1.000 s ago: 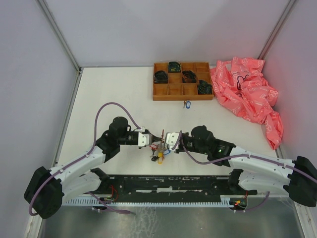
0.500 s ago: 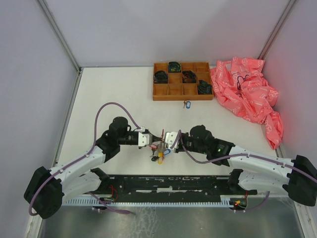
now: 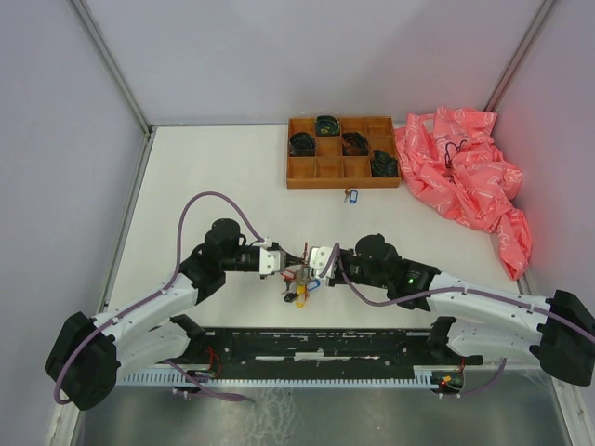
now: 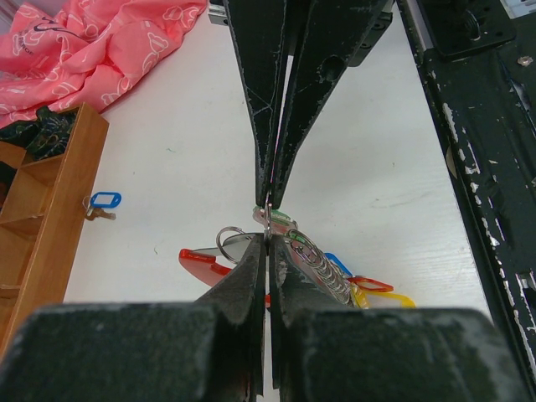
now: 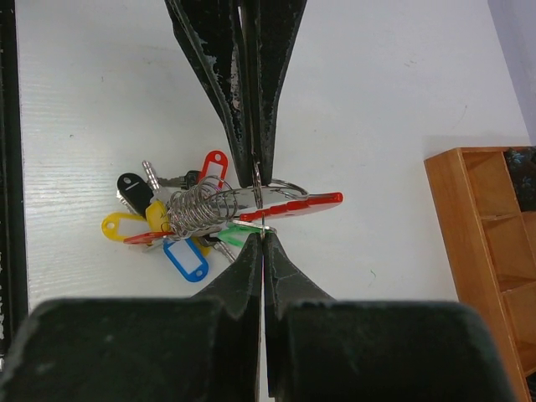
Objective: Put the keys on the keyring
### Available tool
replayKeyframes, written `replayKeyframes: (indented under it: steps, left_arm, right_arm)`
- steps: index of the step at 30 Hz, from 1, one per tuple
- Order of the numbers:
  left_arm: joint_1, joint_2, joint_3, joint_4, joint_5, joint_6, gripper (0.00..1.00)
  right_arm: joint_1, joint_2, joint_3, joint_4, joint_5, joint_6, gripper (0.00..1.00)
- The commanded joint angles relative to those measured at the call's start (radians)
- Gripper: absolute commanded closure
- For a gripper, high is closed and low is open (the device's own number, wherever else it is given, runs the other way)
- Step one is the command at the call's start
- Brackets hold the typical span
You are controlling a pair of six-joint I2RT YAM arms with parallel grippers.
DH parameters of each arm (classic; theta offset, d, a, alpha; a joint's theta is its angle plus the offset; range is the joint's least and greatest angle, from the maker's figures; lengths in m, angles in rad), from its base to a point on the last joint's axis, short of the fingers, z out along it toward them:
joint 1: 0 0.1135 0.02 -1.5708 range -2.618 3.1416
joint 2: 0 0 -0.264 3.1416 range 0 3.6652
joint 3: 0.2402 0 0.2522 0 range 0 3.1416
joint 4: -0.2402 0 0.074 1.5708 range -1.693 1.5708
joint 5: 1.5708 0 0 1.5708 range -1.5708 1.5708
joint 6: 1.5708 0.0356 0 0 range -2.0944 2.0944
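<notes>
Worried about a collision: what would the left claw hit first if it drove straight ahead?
The right claw, pointing straight back at it, almost tip to tip beyond the keyring that the left claw pinches; depth unclear.

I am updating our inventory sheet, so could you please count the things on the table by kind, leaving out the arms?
wooden tray: 1
dark coiled items in the tray: 4
crumpled pink bag: 1
keyring bunch: 1
loose blue-tagged key: 1
Total: 8

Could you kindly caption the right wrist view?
Shut black fingers of both arms meet at the thin silvery keyring holding colourful tagged keys.
</notes>
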Motion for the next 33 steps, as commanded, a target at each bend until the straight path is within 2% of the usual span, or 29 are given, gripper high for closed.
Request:
replayKeyframes:
  steps: [1, 33]
  left_arm:
    - [0.004, -0.004, 0.014, 0.063, 0.012, -0.018, 0.97]
    - [0.004, -0.002, 0.016, 0.060, 0.008, -0.017, 0.97]
  right_arm:
    - [-0.001, -0.034, 0.037, 0.046, -0.033, 0.008, 0.99]
    - [-0.001, -0.034, 0.039, 0.020, -0.006, 0.019, 0.99]
